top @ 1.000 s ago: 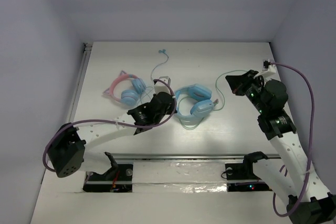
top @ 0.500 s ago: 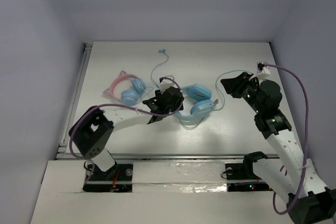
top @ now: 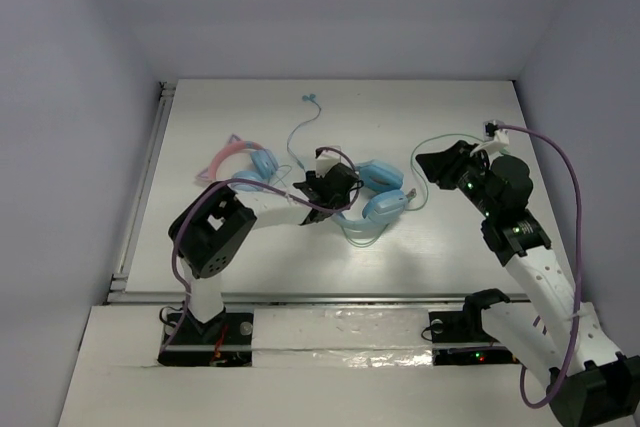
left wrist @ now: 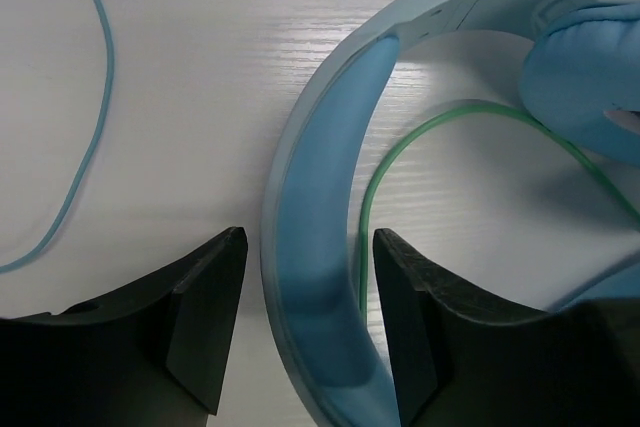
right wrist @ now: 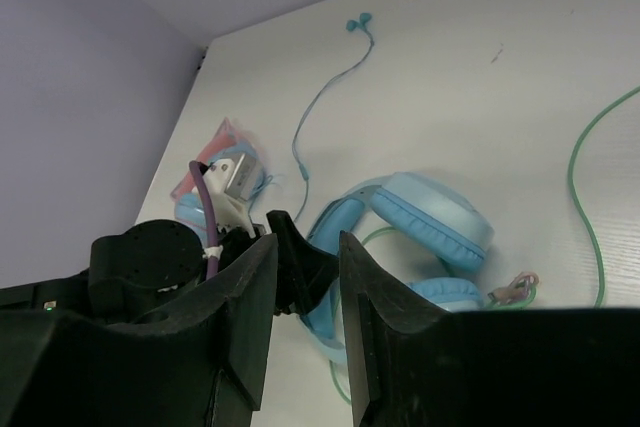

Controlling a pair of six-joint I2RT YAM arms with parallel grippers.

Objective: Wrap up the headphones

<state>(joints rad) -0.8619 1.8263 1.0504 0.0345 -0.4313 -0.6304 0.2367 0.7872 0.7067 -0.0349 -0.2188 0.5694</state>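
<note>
Overhead, the headphones (top: 375,190) lie at the middle of the table (top: 230,107). The left gripper (top: 335,187) is at their 9 o'clock edge, and the right gripper (top: 432,161) is apart at 2 o'clock.

In the left wrist view, the left gripper (left wrist: 310,239) is half open astride the headband (left wrist: 320,147), with the cable (left wrist: 450,117) at 2 o'clock.

In the right wrist view, the right gripper (right wrist: 305,247) is narrowly parted and empty, with the headphones (right wrist: 425,215) ahead at 2 o'clock.

No text, label, brand, number or sign can be read anywhere in these views, neither on the headphones (top: 372,190) nor on the surface (top: 240,117) or arms.
</note>
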